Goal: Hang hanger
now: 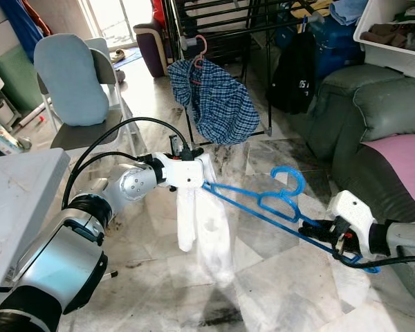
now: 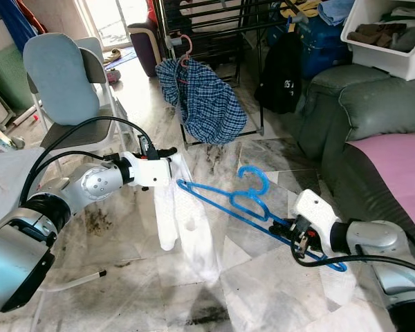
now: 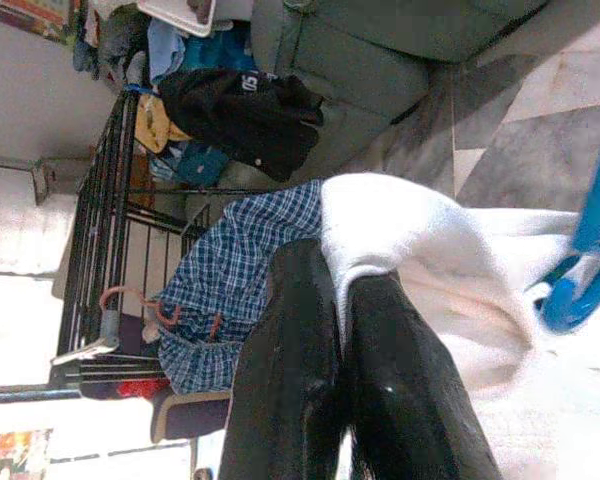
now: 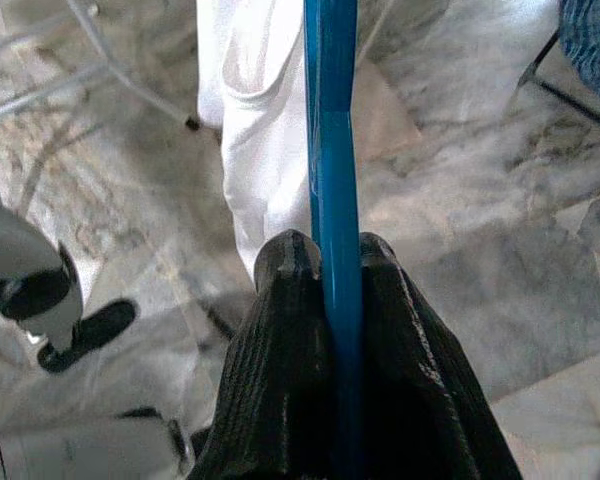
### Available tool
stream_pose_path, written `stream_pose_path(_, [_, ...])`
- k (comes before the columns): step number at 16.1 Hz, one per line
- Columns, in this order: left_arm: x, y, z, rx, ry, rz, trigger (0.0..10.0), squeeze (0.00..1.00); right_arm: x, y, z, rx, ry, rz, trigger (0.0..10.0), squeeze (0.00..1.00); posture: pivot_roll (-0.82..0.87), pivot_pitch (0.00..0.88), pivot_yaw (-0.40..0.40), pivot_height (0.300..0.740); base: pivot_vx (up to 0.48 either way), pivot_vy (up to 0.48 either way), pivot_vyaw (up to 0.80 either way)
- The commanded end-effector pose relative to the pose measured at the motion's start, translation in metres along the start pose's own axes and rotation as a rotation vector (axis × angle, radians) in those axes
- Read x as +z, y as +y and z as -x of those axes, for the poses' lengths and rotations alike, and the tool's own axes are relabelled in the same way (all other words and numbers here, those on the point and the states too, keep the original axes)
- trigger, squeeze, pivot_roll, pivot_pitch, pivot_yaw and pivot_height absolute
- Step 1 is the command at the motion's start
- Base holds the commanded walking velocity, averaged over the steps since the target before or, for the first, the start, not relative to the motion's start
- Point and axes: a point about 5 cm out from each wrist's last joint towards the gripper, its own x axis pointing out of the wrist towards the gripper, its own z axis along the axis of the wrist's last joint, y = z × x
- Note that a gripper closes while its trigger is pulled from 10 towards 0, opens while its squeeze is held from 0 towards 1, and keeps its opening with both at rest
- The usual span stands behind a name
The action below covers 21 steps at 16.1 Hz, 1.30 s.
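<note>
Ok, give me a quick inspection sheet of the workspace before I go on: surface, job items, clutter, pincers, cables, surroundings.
Surface: marble floor, stained.
Job's things: blue hanger held roughly level by the right arm; white garment draped from the left pincer.
Clutter: plaid shirt on a pink hanger on the black drying rack.
Grippers: left pincer shut on the white garment; right pincer shut on the hanger bar.
Cables: black cables looping over the left arm.
Surroundings: grey chair, sofa, white table.

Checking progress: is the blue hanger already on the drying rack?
No, the blue hanger is held by the right gripper, above the floor.
</note>
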Motion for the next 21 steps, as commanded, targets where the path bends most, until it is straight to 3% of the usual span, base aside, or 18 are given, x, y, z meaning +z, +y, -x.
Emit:
stream_pose_path(1, [-0.007,0.003,0.007,0.01,0.023,0.012,10.0,0.0,0.005,-0.001,-0.001,0.003,-0.007,0.03,10.0,0.0,-0.19,0.0,0.131,0.74,0.0,0.0,0.0])
stream_pose_path(6, [-0.019,-0.009,0.012,-0.047,0.109,-0.021,10.0,0.0,0.015,-0.005,0.009,0.002,-0.052,0.029,10.0,0.0,-0.2,0.0,0.136,0.74,0.0,0.0,0.0])
stream_pose_path(10, [-0.018,-0.011,0.013,-0.06,0.087,-0.014,10.0,0.0,0.013,-0.005,0.007,-0.003,-0.043,0.036,10.0,0.0,-0.19,0.0,0.139,0.74,0.0,0.0,0.0])
stream_pose_path(15, [0.003,0.01,0.005,0.05,-0.059,-0.001,10.0,0.0,0.005,0.01,-0.015,0.075,-0.07,-0.049,10.0,0.0,-0.19,0.0,0.133,0.74,0.0,0.0,0.0])
stream_pose_path(18, [0.012,0.016,0.003,0.058,-0.123,0.011,10.0,0.0,-0.007,0.011,-0.025,0.038,-0.039,-0.084,10.0,0.0,-0.19,0.0,0.132,0.74,0.0,0.0,0.0])
stream_pose_path(21, [0.013,0.033,0.008,0.143,-0.168,0.114,10.0,0.0,-0.024,0.015,-0.034,-0.007,-0.034,-0.196,10.0,0.0,-0.18,0.0,0.131,0.74,0.0,0.0,0.0])
